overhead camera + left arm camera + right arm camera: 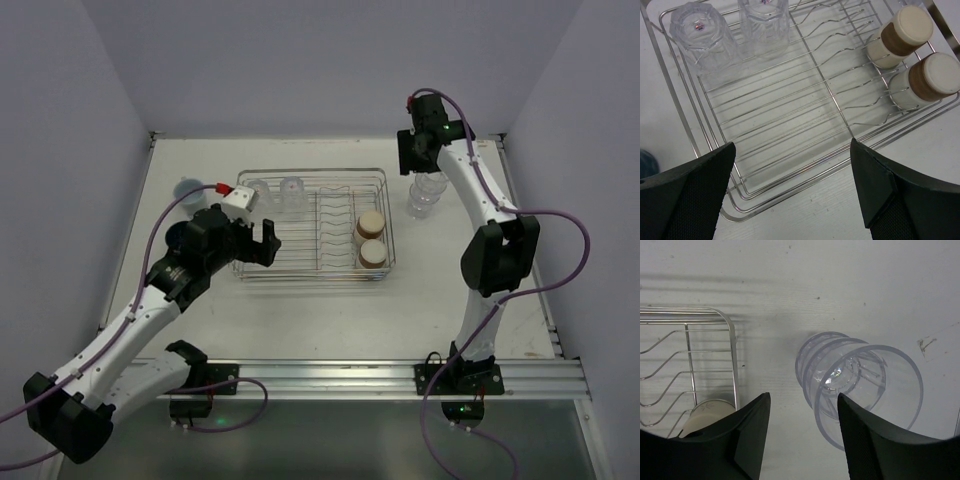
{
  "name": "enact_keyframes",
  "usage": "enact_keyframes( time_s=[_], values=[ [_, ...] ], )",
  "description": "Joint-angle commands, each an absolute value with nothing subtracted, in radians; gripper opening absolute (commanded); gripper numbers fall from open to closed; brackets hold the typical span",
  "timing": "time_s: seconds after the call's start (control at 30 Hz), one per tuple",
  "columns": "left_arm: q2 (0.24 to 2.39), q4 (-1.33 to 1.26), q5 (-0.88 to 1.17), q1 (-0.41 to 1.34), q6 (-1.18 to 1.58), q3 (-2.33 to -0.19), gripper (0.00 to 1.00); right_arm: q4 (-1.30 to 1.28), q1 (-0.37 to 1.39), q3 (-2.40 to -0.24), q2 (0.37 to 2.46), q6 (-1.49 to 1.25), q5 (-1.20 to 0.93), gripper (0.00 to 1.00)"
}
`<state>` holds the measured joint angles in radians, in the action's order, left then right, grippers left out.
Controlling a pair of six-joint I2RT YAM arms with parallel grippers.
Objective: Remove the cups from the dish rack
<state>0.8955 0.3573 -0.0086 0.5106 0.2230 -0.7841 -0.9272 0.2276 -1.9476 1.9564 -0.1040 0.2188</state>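
Looking down past the left gripper [792, 146]: spread wide, holding nothing, hanging over the near-left corner of the dish rack [330, 172]. Black wedge-shaped fingers [695, 195] with a fine woven texture, well apart. Below them, thin silver wire bent into a rectangular basket, straight parallel floor rods and wavy dividers, sitting on the white table [300, 330], nearer its far edge than its near one. Tucked into the rack's far-left corner, two clear faceted tumblers [702, 42], mouths down, thick glossy bases up, side by side. Over at the rack's right end, two tan cups [900, 32], cream cylinders with a brown band, lying tilted among the dividers, one just beside the other. Off the rack's left end, toward the table's left edge, a dark blue cup [187, 190], round, alone on the white surface. Now across to the right gripper [803, 396]: parted to a moderate gap, gripping nothing, poised above matte, scuffed tabletop just off the rack's far-right corner. Right beside it, a nested stack of clear plastic tumblers [860, 385], rims ringed one inside another, open mouth toward the wrist camera, partly hidden behind one finger, outside the rack, between its right end and the table's right edge.
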Motion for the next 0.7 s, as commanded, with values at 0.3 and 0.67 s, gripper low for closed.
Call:
enact_keyframes(
  time_s=[0.3,0.67],
  values=[
    [1.078,0.260,-0.118,0.503,0.356,-1.026,0.99,-0.522,0.259,-1.492,1.377,-0.268,-0.056,0.70],
    [1.463,0.106,-0.127,0.503,0.281,-1.221,0.97,-0.115,0.318,-1.008,0.997,-0.422,-0.222,0.70]
  ],
)
